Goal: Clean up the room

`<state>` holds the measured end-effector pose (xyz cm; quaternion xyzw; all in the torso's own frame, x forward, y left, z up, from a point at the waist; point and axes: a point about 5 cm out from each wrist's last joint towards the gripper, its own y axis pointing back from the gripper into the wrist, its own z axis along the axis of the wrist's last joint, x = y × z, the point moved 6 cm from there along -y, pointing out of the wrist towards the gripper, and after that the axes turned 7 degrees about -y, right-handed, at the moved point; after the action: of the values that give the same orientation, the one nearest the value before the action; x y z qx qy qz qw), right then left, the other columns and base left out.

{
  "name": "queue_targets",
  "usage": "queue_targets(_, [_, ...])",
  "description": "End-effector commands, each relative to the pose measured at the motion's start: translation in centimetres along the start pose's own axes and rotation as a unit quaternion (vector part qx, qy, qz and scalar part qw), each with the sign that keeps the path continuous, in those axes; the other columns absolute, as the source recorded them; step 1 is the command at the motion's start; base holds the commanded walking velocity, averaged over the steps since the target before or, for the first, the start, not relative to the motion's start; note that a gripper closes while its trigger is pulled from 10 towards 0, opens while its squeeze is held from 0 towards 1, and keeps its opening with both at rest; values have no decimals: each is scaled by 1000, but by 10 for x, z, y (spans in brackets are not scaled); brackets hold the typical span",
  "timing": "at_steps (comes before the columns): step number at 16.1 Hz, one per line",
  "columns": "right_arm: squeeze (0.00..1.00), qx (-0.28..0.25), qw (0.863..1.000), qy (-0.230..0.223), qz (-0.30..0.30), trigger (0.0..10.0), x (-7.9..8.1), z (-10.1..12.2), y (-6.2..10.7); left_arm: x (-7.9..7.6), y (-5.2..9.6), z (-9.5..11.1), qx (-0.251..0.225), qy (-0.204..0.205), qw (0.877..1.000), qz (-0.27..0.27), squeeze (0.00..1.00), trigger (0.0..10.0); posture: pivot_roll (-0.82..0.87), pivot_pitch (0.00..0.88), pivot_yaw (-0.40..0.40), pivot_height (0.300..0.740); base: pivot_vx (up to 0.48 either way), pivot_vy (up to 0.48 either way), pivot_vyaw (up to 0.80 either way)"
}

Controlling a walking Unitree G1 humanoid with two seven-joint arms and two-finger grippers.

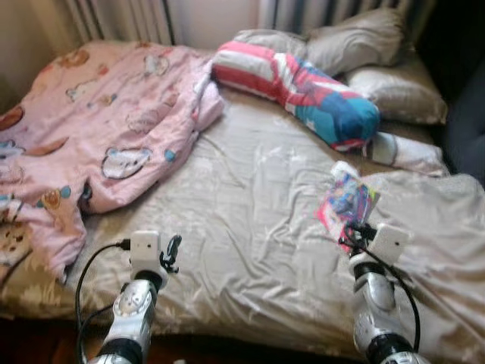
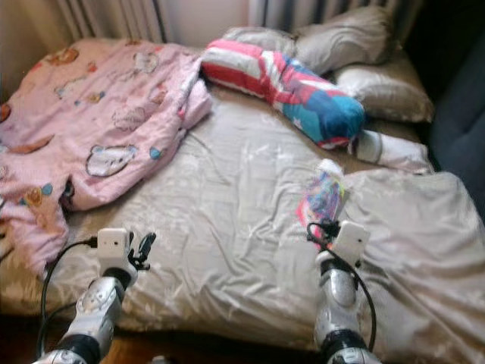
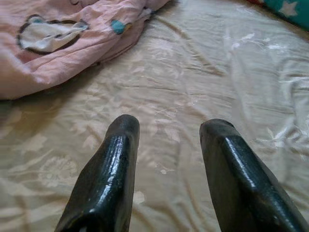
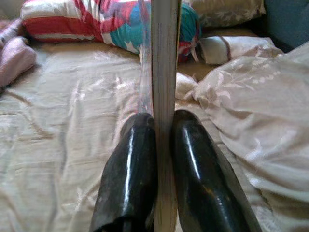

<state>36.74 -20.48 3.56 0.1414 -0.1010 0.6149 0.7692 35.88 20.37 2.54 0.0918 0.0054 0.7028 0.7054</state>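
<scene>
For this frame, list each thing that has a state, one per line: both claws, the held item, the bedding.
Left claw: open, empty, over the sheet.
Right claw: shut on the colourful book.
Colourful book: held edge-on, above the bed.
Pink blanket: crumpled, spread on the bed's left side.
Striped pillow: lying askew by the head.
Beige sheet: wrinkled.

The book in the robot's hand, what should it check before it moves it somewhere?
1. Grip: right gripper is shut on the thin colourful book, fingers pressing both sides: ok.
2. Book lifted off the bed: ok; it is held on edge well above the sheet.
3. Left gripper open and holding nothing, over bare sheet: ok.
4. Things close by: rumpled beige cover lies right next to the book: not ok, it might snag.
5. Place to put the book: no shelf or table seen: cannot tell.
</scene>
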Motion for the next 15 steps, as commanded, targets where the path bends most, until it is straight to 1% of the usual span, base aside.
queue_targets(1, [0, -17, 1000, 1, -4, 10000, -4, 8, -2, -4, 2, -3, 3, -6, 1000, -5, 0, 10000, 63, 161, -41, 740, 0, -458, 0])
queue_targets(3, [0, -17, 1000, 1, -4, 10000, -4, 8, -2, -3, 2, -3, 4, -4, 1000, -3, 0, 10000, 62, 162, -41, 740, 0, -379, 0])
queue_targets(6, [0, -16, 1000, 0, -7, 10000, -5, 8, -1, -3, 2, -4, 5, 1, 1000, 0, 0, 10000, 62, 164, -39, 740, 0, 0, 0])
queue_targets(7, [0, -3, 999, -36, -22, 10000, -9, 1, 0, -3, 3, -5, 6, 0, 1000, -2, 0, 10000, 62, 166, -38, 740, 0, 0, 0])
queue_targets(8, [0, 1, 998, -56, -32, 10000, -12, -1, 1, -2, 3, -5, 6, 0, 1000, -2, 0, 10000, 64, 168, -37, 740, 0, 0, 0])
queue_targets(9, [0, 11, 995, -91, -45, 10000, -16, -5, 1, -2, 3, -6, 7, -1, 1000, -2, 0, 10000, 66, 170, -35, 740, 0, 0, 0])
queue_targets(10, [0, 17, 993, -107, -47, 10000, -16, -8, 1, -1, 4, -7, 9, 0, 1000, -1, 0, 10000, 66, 172, -34, 740, 0, 0, 0])
queue_targets(12, [0, 17, 994, -100, -40, 10000, -14, -8, 1, 0, 4, -9, 14, 9, 1000, 2, 0, 10000, 65, 172, -33, 740, 0, 0, 0])
queue_targets(15, [0, 9, 994, -99, -40, 10000, -16, -5, 1, -1, 4, -9, 16, 8, 1000, 0, 0, 10000, 63, 169, -30, 740, 0, 469, 0])
